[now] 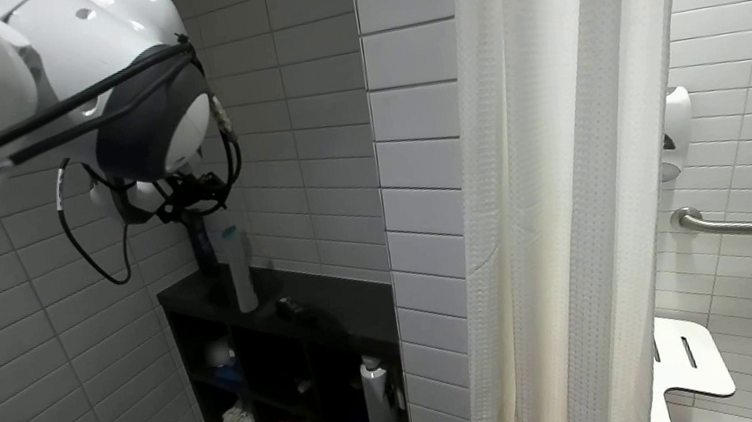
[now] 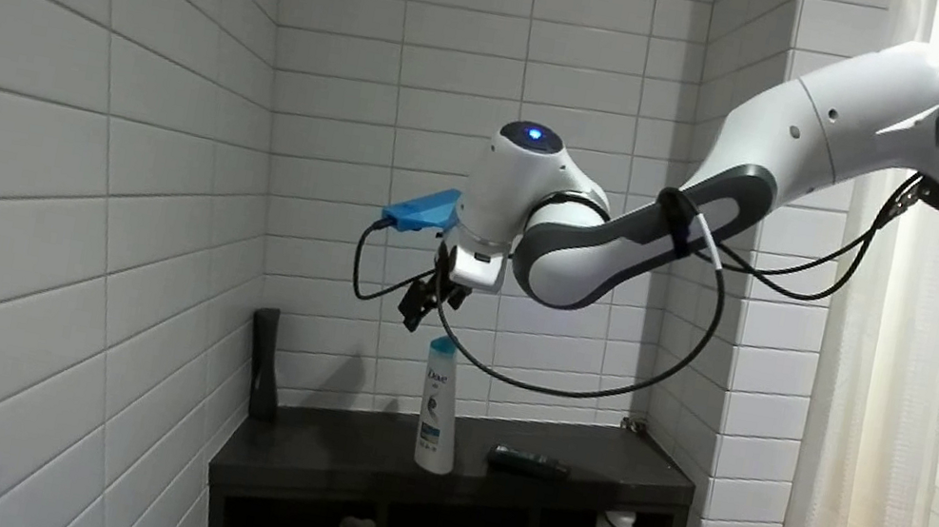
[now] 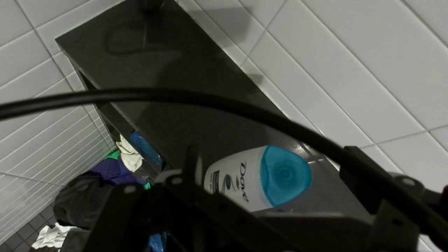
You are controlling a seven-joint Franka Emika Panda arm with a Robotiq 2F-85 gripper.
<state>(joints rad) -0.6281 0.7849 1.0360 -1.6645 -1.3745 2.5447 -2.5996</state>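
Between white tiled walls [image 2: 467, 60], apart from a pale curtain [image 2: 880, 375], the black shelf [image 2: 331, 447] bears on top an upright bottle [image 2: 439, 422] near its front edge, under the gripper [image 3: 273, 155], whose jaws stand spread.

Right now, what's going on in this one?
A robot arm hangs over a black shelf unit, its gripper open and holding nothing. Nearest to it is a blue-capped white Dove bottle, standing untouched on the unit's top. A tall dark object stands at one end of that top, and a small black item lies near the bottle.
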